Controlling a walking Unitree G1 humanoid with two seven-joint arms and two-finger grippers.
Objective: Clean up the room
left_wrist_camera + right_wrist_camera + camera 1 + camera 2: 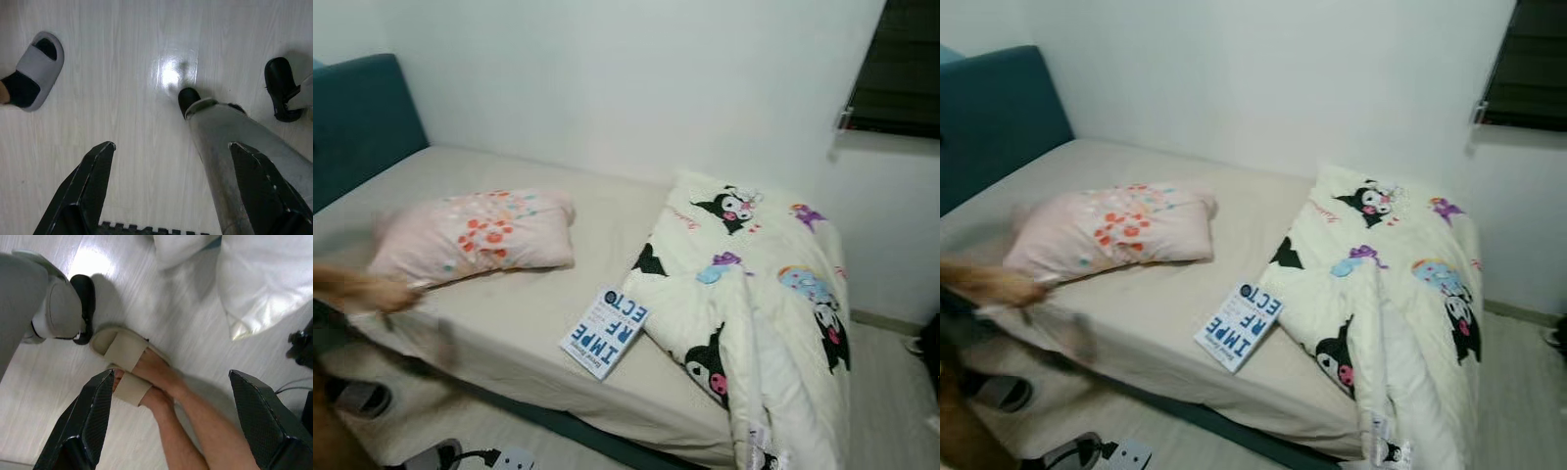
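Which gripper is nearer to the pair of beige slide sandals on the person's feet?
Right. The right gripper hangs open directly over the beige slide sandals, seen between its fingers. The left gripper hangs open over pale wooden floor, beside a grey slipper.
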